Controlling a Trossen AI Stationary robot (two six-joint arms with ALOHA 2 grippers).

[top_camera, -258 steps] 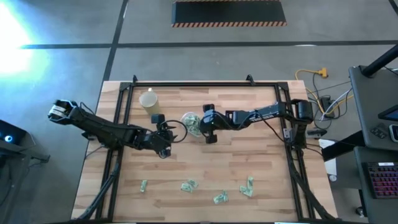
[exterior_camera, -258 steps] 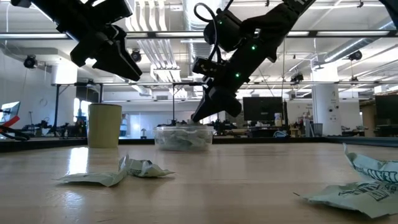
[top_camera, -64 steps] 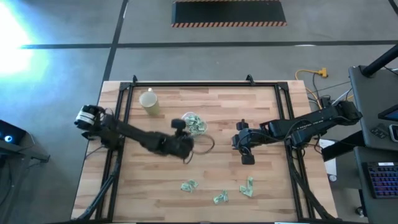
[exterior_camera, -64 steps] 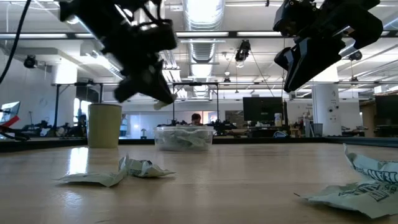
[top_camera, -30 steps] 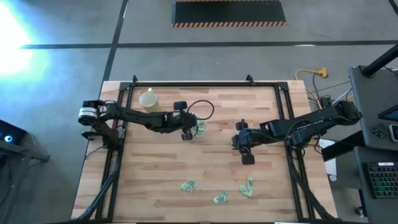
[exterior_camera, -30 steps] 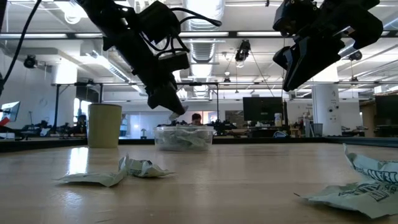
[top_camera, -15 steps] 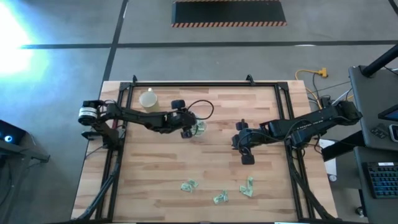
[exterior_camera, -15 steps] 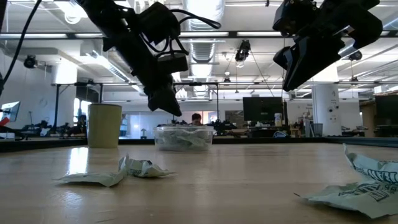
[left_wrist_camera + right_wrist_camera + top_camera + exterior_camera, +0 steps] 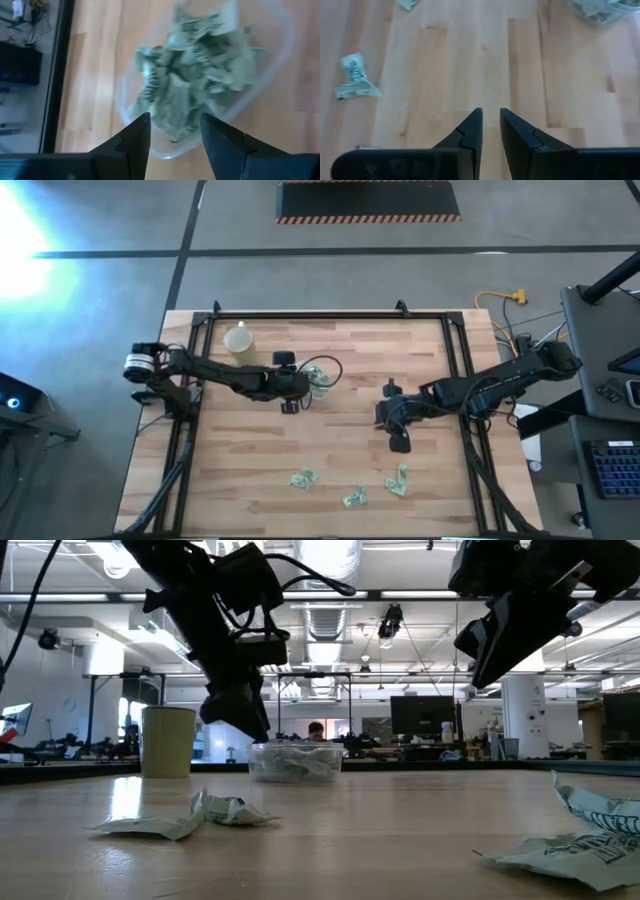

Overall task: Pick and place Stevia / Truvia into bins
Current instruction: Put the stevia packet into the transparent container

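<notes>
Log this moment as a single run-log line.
left pincer: open, empty, above clear tub of sachets | right pincer: nearly shut, empty, above bare table | loose sachets: near edge

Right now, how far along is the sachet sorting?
Done: the small clear plastic tub already holds a heap of pale green-and-white sweetener sachets. In hand: nothing; the left gripper hangs open and empty above the tub, and the right gripper, nearly closed, holds nothing over bare wood. Left: three loose sachets near the table's front edge.
</notes>
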